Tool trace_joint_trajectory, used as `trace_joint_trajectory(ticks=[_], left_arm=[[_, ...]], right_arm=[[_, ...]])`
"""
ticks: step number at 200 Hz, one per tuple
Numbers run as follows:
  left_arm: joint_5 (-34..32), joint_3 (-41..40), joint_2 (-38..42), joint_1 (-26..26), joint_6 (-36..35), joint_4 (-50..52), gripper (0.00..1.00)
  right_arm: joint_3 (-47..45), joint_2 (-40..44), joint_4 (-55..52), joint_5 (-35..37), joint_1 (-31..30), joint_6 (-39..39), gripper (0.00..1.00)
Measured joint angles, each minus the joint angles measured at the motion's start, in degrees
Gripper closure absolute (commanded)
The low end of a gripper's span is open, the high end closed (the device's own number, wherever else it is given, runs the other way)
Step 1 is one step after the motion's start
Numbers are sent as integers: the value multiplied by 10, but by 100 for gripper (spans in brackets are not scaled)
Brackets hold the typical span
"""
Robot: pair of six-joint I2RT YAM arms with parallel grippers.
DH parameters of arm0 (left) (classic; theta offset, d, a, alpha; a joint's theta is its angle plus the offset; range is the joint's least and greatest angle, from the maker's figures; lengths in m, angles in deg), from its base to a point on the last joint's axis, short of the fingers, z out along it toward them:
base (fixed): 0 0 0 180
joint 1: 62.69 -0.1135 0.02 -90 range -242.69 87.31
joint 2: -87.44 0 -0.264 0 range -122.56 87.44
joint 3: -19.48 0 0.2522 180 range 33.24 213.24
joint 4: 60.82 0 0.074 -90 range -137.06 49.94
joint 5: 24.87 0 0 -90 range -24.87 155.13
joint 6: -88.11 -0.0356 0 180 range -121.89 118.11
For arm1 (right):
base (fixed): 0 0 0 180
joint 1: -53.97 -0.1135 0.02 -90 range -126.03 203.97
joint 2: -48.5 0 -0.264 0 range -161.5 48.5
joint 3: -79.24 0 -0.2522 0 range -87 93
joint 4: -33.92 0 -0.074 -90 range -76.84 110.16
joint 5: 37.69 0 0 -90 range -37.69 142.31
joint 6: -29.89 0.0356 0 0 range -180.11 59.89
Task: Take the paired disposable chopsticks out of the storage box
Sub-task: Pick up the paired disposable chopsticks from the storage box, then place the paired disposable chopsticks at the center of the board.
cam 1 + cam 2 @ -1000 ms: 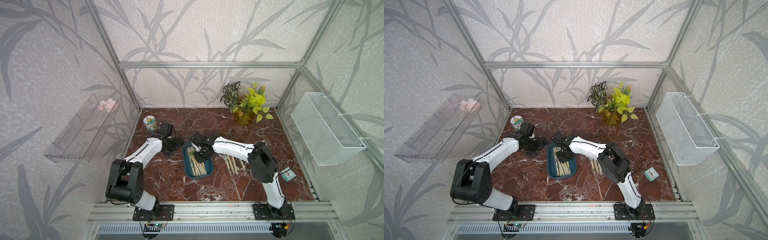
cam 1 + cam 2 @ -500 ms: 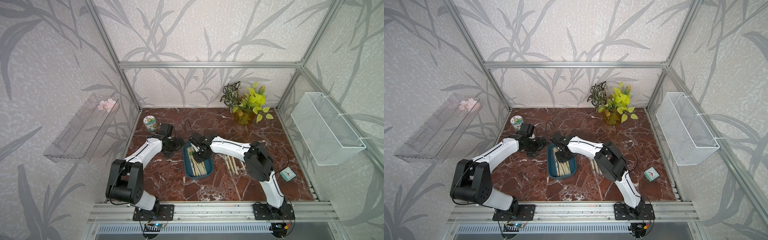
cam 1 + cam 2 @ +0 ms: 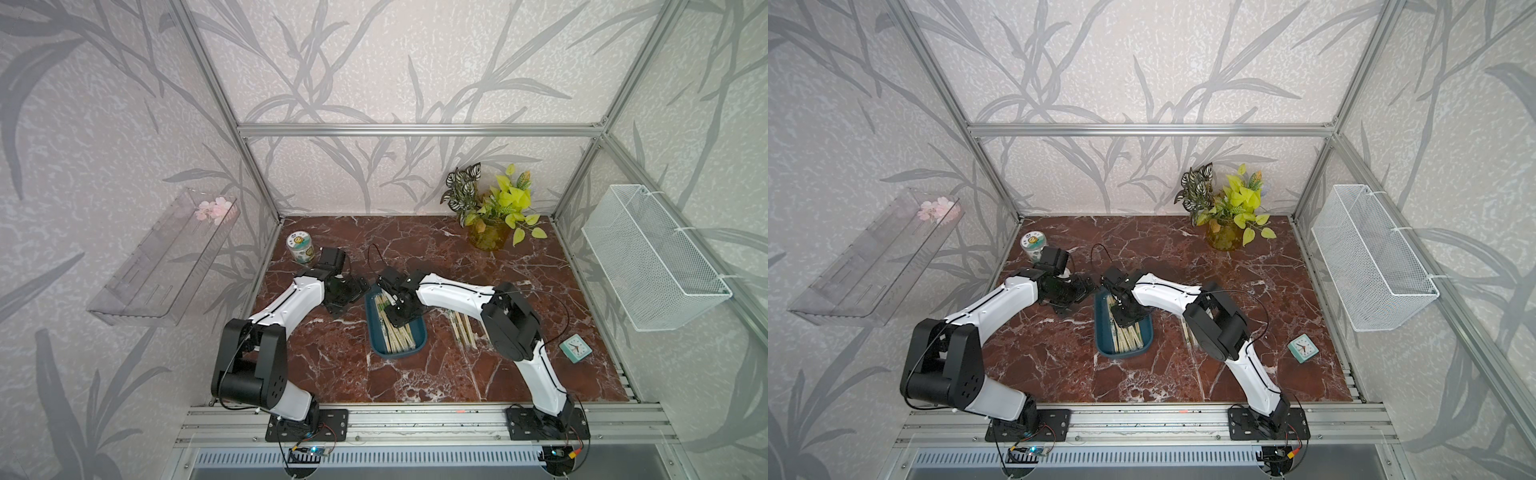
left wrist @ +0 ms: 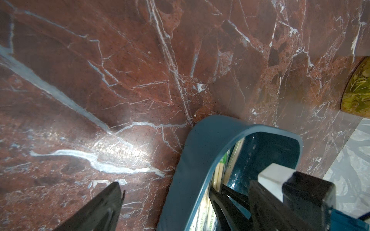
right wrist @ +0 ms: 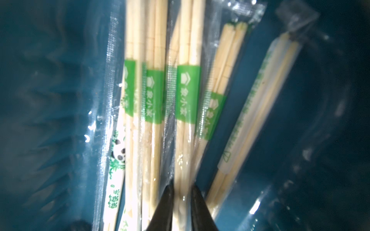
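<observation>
**Chopsticks pinched in the box**

The right gripper (image 5: 182, 186) was down inside the teal box (image 3: 397, 354), its jaws pressed on one wrapped pair of the chopsticks (image 5: 188, 90) heaped there. The left gripper (image 3: 351, 293) sat at the box's far corner, jaws spread wide, one finger outside the wall. Loose pairs (image 3: 463, 328) lay on the worktop (image 3: 457, 374) just beside the box.

I read the right gripper (image 5: 183, 202) as blocking the far half of the shallow teal-blue plastic tray (image 3: 377, 347), jaws pinched on one wrapped bamboo chopstick pair (image 5: 188, 90). The left gripper (image 3: 358, 291) crowds the tray's far left corner, jaws spread. Loose wrapped pairs (image 3: 462, 328) lie right of the tray. The red marble tabletop (image 3: 345, 374) in front is passable.
</observation>
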Motion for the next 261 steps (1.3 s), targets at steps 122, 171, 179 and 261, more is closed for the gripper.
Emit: trace_joint_trajectory(ticks=[122, 171, 179, 261], left_arm=[[1, 0, 0, 0, -4, -1, 1], [1, 0, 0, 0, -4, -1, 1], [1, 0, 0, 0, -4, -1, 1], [2, 0, 1, 0, -4, 0, 1]], right_arm=[[-9, 62, 1, -6, 1, 19, 96], [-22, 70, 8, -21, 9, 32, 100], [-28, 73, 11, -25, 11, 37, 100], [-112, 209, 61, -66, 71, 85, 100]])
